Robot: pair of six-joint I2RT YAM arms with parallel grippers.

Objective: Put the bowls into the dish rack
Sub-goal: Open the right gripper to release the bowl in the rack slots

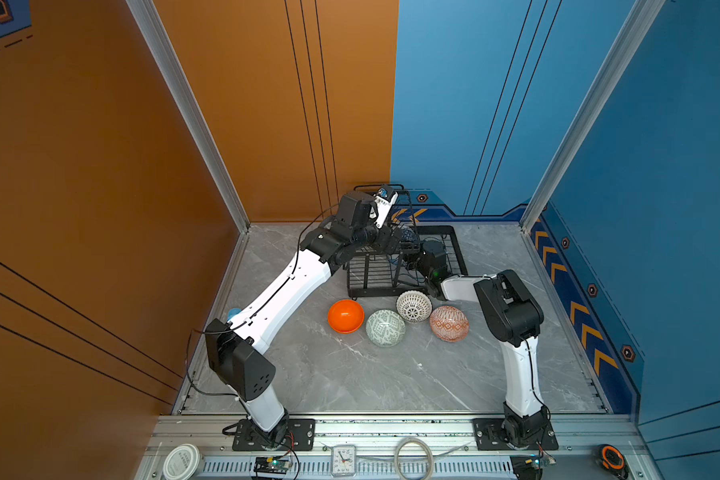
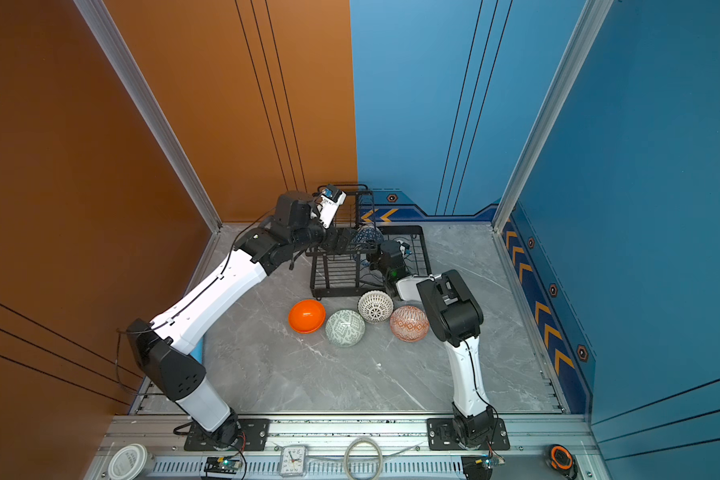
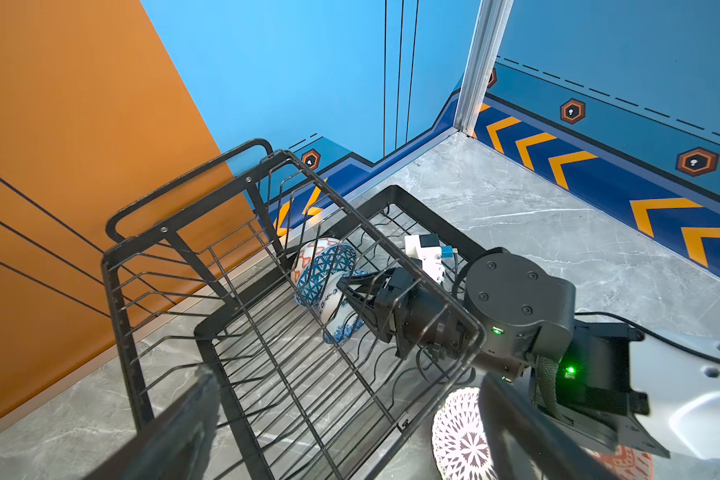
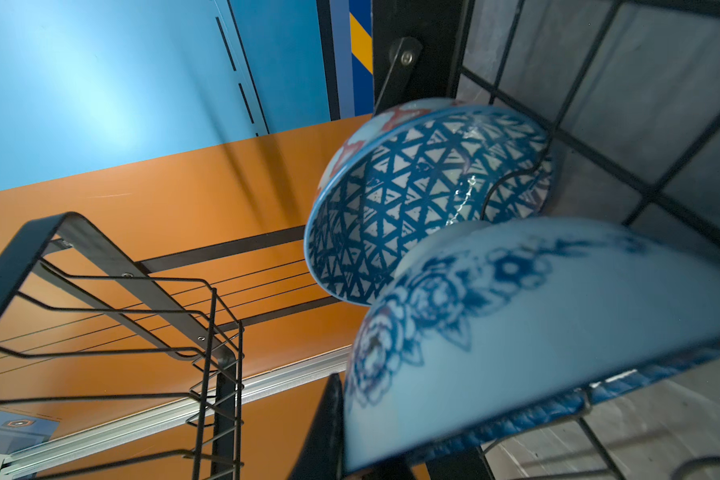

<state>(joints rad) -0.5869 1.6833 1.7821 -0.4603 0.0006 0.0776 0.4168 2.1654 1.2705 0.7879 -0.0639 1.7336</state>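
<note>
The black wire dish rack (image 1: 391,292) (image 2: 333,270) (image 3: 375,237) stands at the back of the table. A blue geometric bowl (image 3: 325,266) (image 4: 412,199) (image 2: 368,237) stands on edge in its lower tray, red marks on its outer side. My right gripper (image 3: 352,286) (image 4: 366,444) is shut on the rim of the white bowl with blue flowers (image 3: 332,305) (image 4: 537,324), tilted right next to it. My left gripper (image 3: 350,449) (image 1: 395,240) hangs open and empty over the upper shelf. In front of the rack lie the orange (image 1: 345,316), pale green (image 1: 385,327), lattice (image 1: 413,306) (image 3: 458,432) and orange-white diamond (image 1: 449,323) bowls.
A light-blue cylinder (image 1: 233,312) stands by the left wall, half hidden behind the left arm. On the front rail lie a white lid (image 1: 181,461), a clock (image 1: 343,459), a tape ring (image 1: 413,459) and a tape measure (image 1: 612,457). Walls close three sides.
</note>
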